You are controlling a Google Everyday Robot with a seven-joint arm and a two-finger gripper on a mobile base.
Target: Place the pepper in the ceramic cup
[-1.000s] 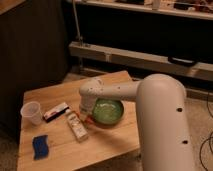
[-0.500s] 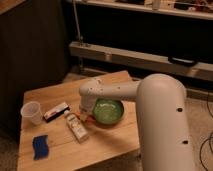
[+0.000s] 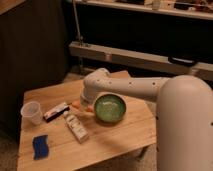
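The pepper [image 3: 75, 105] is a small orange-red piece seen against the wooden table [image 3: 120, 137], between the red-and-white packet and the green bowl. My gripper [image 3: 83, 106] hangs from the white arm and is raised over the table, right at the pepper; whether it touches the pepper I cannot tell. The ceramic cup [image 3: 31, 112] is whitish and handleless and stands upright near the table's left edge, well left of the gripper.
A wide green bowl [image 3: 110, 108] sits just right of the gripper. A red-and-white packet [image 3: 55, 111] and a white printed tube [image 3: 76, 127] lie between cup and bowl. A blue sponge [image 3: 41, 146] lies at the front left. My arm's bulky white body fills the right side.
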